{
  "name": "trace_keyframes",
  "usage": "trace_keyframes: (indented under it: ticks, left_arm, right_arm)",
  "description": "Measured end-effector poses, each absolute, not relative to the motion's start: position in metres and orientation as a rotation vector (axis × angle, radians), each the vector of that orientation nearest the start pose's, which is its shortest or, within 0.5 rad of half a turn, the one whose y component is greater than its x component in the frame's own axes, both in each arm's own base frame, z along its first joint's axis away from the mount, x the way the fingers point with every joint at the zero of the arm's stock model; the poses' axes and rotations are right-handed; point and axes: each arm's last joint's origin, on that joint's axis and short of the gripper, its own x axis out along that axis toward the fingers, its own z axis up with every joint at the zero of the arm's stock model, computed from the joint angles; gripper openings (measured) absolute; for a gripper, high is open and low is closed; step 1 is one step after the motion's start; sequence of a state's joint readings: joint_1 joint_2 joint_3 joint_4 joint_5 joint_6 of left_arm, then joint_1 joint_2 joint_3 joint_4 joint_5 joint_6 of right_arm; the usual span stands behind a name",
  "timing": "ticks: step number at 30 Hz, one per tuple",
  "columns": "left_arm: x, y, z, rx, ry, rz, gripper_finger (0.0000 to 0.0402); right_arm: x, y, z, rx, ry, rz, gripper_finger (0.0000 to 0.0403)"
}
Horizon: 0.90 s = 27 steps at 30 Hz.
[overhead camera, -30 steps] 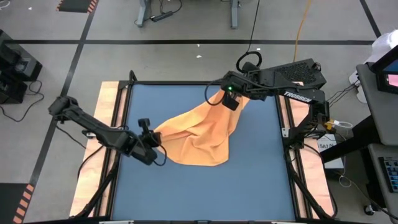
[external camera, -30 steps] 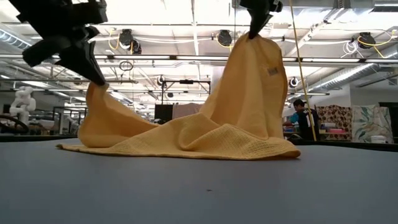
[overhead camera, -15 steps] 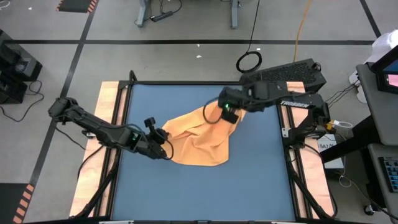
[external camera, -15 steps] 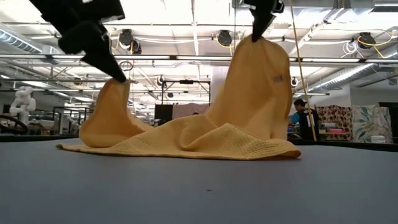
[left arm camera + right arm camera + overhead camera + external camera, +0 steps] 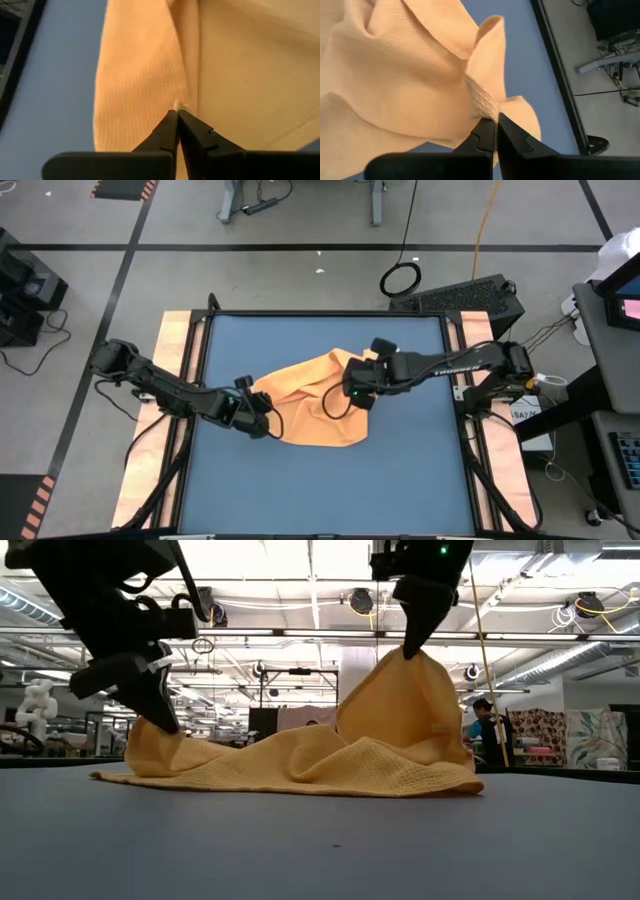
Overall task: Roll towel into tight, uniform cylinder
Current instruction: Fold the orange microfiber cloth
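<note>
The orange-yellow towel (image 5: 312, 402) lies crumpled in the middle of the blue table (image 5: 410, 480), its wide near edge (image 5: 330, 785) flat on the mat. My left gripper (image 5: 262, 420) is shut on the towel's left end, low over the table. My right gripper (image 5: 352, 394) is shut on the towel's right part and holds it up as a peak (image 5: 408, 665). From that peak the cloth slopes down toward the left end (image 5: 150, 745). My left gripper pinches a small bit of the towel's left edge (image 5: 178, 105) between its fingertips, slanting down from the table's left side. The cloth there sits low, bunched just above the mat. My right gripper pinches a fold at the towel's edge (image 5: 484, 107) between its two fingers, slanting down from the right. The cloth hangs below the fingers as a slack peak whose foot lies on the table.
Black rails and wooden strips (image 5: 180, 380) frame the table on both sides. Bare mat lies in front of the towel (image 5: 330, 850) and behind it (image 5: 300, 340). A person (image 5: 486, 730) stands in the room beyond the table.
Both grippers have sunk with the towel still held. My right gripper has come down and toward the near edge, and its raised peak of cloth is much lower and slacker. My left gripper has dropped to just above the mat, flattening the left hump.
</note>
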State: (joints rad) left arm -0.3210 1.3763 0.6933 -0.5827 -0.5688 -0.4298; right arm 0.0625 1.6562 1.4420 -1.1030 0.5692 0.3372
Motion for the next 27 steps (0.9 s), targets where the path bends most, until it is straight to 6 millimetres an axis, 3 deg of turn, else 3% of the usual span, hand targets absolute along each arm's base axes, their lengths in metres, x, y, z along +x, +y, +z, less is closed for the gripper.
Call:
trace_keyframes:
  ticks: [12,21,27]
  left_arm:
    - [0.217,-0.058,0.165,0.291,1.146,0.256,0.0110]
    - [0.205,-0.063,0.162,0.383,1.279,0.129,0.0119]
    - [0.204,-0.072,0.162,0.447,1.256,0.071,0.0119]
  right_arm:
    - [0.319,0.006,0.278,-0.113,1.147,-0.635,0.0000]
    - [0.320,0.006,0.279,-0.116,1.143,-0.633,0.0000]
    - [0.321,0.006,0.279,-0.110,1.127,-0.632,0.0000]
